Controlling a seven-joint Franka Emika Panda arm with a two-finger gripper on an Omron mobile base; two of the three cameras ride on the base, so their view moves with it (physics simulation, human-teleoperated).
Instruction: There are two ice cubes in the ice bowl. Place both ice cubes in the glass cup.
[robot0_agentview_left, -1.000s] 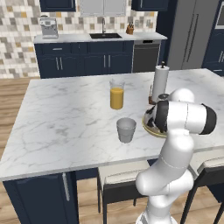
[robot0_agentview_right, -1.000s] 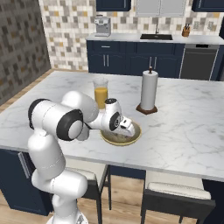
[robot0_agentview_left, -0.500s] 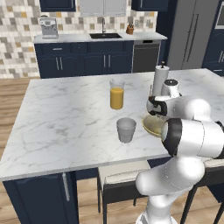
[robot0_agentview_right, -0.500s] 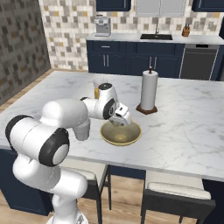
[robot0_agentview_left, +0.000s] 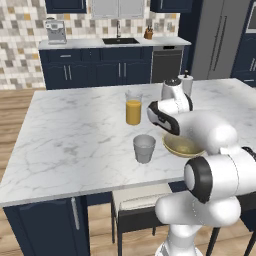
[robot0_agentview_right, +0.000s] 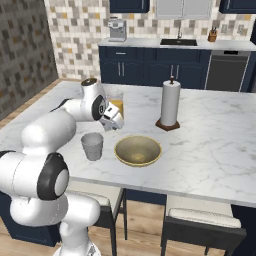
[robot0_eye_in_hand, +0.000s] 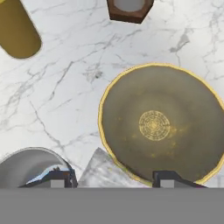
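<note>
The bowl (robot0_agentview_right: 138, 150) sat on the marble table (robot0_agentview_right: 210, 145) with no cubes showing in its yellowish hollow, and the grey cup (robot0_agentview_right: 92, 146) stood just beside it. The claw (robot0_eye_in_hand: 113, 178) hung above between them, fingers apart, gripping a clear ice cube. Behind stood a juice glass (robot0_agentview_left: 133, 108) and paper towel roll (robot0_agentview_right: 169, 104).

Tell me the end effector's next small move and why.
Probably slide the end effector sideways until it is over the glass cup. It hangs between the cup and the ice bowl, whose inside looks bare. A pale wedge between its spread fingertips is an ice cube.
</note>
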